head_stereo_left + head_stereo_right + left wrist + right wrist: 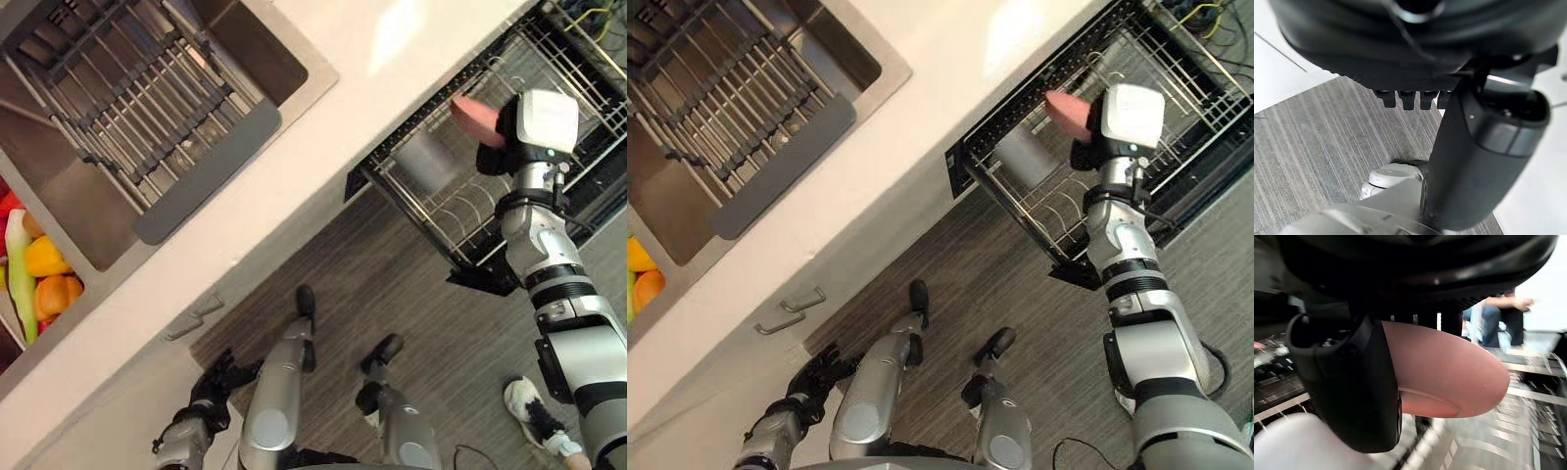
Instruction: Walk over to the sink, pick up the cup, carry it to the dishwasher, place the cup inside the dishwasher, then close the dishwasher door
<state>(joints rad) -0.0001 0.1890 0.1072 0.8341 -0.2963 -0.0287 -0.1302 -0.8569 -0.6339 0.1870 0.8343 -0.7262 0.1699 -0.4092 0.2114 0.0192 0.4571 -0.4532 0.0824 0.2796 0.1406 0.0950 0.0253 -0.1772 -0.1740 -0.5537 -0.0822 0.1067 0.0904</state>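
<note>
A pinkish-red plate (pixel 473 117) hangs tilted over the pulled-out wire rack (pixel 460 211) of the open dishwasher. My right hand (pixel 496 147) is shut on it. In the right wrist view the thumb (pixel 1352 396) presses one side of the plate (pixel 1449 377) and the fingers reach round the other side. My left hand (pixel 211 387) hangs low beside the cabinet front with relaxed fingers (pixel 1408 98), holding nothing.
A grey mug (pixel 426 162) stands in the rack just left of the plate. The white counter (pixel 323 147) runs diagonally, with the sink (pixel 69 211), its dish grid (pixel 127 108) and coloured vegetables (pixel 44 274) far left. A person's shoe (pixel 534 411) is on the floor.
</note>
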